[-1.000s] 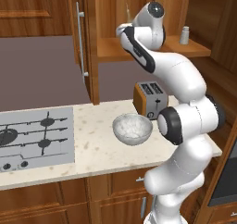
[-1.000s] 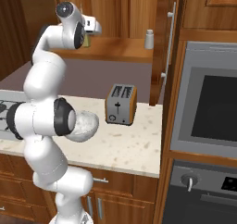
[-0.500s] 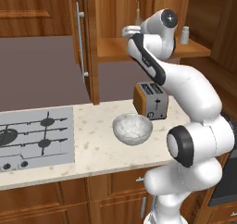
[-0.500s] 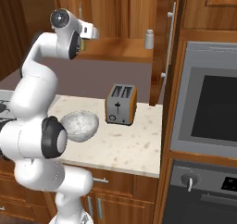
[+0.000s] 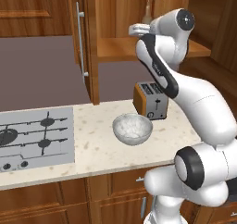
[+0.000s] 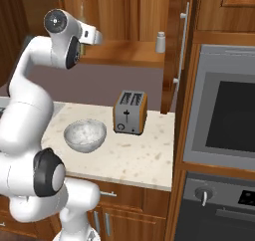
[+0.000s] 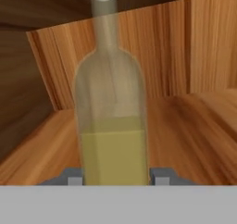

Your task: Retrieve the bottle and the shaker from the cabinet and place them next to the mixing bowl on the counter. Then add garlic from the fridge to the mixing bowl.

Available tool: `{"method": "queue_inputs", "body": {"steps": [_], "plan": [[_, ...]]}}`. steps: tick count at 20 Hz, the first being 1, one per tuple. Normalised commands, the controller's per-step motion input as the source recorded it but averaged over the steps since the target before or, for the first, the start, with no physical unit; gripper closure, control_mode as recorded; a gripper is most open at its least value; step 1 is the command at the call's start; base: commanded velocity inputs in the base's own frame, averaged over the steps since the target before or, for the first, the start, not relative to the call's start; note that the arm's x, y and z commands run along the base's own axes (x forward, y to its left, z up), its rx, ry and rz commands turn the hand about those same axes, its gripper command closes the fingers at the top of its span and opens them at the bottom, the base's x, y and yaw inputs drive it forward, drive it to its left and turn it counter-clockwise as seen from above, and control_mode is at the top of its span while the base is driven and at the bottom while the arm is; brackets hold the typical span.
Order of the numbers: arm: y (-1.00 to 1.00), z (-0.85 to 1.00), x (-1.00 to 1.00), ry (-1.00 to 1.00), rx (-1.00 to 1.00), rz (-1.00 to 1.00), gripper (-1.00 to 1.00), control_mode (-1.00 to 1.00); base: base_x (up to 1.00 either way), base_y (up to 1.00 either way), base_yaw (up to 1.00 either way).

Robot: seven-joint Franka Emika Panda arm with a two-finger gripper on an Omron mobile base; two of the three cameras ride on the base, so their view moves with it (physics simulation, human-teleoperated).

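Since a sec ago, arm has swung further right w/ elbow dropping low; hand now draws back with the bottle out of the reddish-brown wooden wall cabinet [image 5: 115,15].

Left base view: white hand [image 5: 137,30] sits at shelf level inside cabinet, just in front of the tall slim clear bottle of yellow-green oil [image 5: 147,14], only its neck visible above the wrist. Round deep mottled silvery mixing bowl [image 5: 132,128] rests on the beige speckled stone tabletop [image 5: 92,149], just in front-left of the orange-sided toaster [image 5: 150,100], not touching. Grey gas hob [image 5: 34,137] at left. Cabinet door w/ silver bar handle [image 5: 81,45] stands open.

Right base view: hand [image 6: 91,36] over left part of plank shelf [image 6: 124,53]. Small squat pale grey shaker [image 6: 160,42] stands upright at shelf's right end, well apart from hand. Bowl [image 6: 85,135] left of toaster [image 6: 130,112]. Grey oven [image 6: 221,115] at right.

Hand view: bottle [image 7: 112,116] upright in grip, close up, between the two grey fingertips [image 7: 159,176], one each side of its base. Jaws partly spread around it, holding the glass.
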Motion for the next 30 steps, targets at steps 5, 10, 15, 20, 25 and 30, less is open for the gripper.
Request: {"method": "queue_inputs", "body": {"steps": [5,10,15,20,25,30], "plan": [[0.0,0.0,-0.91,0.0,0.0,-0.02,1.0,-1.0,0.0,0.0,0.0],[0.0,-0.13,-0.98,0.0,0.0,-0.03,1.0,-1.0,0.0,0.0,0.0],[0.07,-0.13,-0.91,0.0,0.0,-0.02,1.0,-1.0,0.0,0.0,0.0],[0.27,-0.31,-0.61,0.0,0.0,0.0,1.0,-1.0,0.0,0.0,0.0],[0.3,-0.46,-0.44,0.0,-0.02,0.0,1.0,-1.0,0.0,0.0,0.0],[0.22,-0.41,-0.47,0.0,-0.01,0.0,1.0,-1.0,0.0,0.0,0.0]]}}
